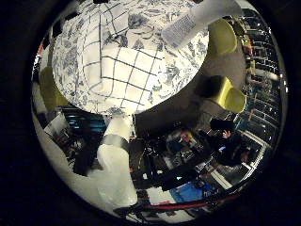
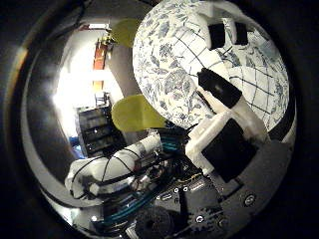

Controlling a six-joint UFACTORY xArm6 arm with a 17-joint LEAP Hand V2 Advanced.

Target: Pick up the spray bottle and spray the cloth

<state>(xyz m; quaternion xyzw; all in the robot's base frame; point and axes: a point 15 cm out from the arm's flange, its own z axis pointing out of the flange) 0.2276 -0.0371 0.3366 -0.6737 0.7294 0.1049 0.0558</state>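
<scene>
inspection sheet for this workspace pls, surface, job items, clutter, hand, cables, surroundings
surface: round table under a blue floral tablecloth.
job's things: white grid-patterned cloth lies flat on the table; spray bottle lies beside it, labelled body showing.
clutter: nothing seen on the table.
hand: right hand above the table, fingers fairly straight, holding nothing.
cables: left out.
surroundings: yellow-green chairs beside the table; shelving behind.

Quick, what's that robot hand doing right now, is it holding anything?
Right hand: open, fingers fairly straight over the patterned table, holding nothing. The spray bottle lies apart on the table, near the checked cloth.
</scene>
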